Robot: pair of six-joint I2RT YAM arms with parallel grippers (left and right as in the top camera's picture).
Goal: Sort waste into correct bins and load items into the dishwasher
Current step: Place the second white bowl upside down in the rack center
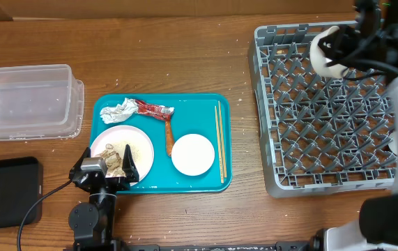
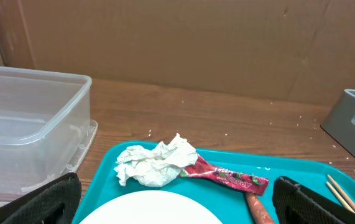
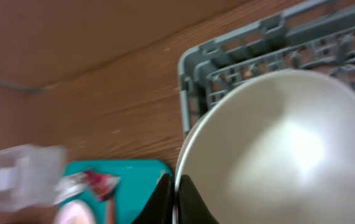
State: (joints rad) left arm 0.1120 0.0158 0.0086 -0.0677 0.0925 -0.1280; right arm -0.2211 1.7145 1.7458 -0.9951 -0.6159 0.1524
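My right gripper [image 3: 175,196] is shut on the rim of a white bowl [image 3: 276,143] and holds it over the back left part of the grey dishwasher rack [image 1: 331,111]; the bowl shows in the overhead view [image 1: 322,52]. My left gripper [image 2: 177,199] is open at the near edge of the teal tray [image 1: 205,111], over a white plate with food scraps [image 1: 120,150]. On the tray lie a crumpled napkin [image 2: 155,163], a red wrapper [image 2: 230,179], a sausage [image 1: 169,137], a small white plate [image 1: 193,154] and chopsticks [image 1: 219,139].
A clear plastic bin [image 1: 24,101] stands left of the tray and shows in the left wrist view [image 2: 22,124]. A black bin [image 1: 3,192] sits at the front left. A cardboard wall runs along the back.
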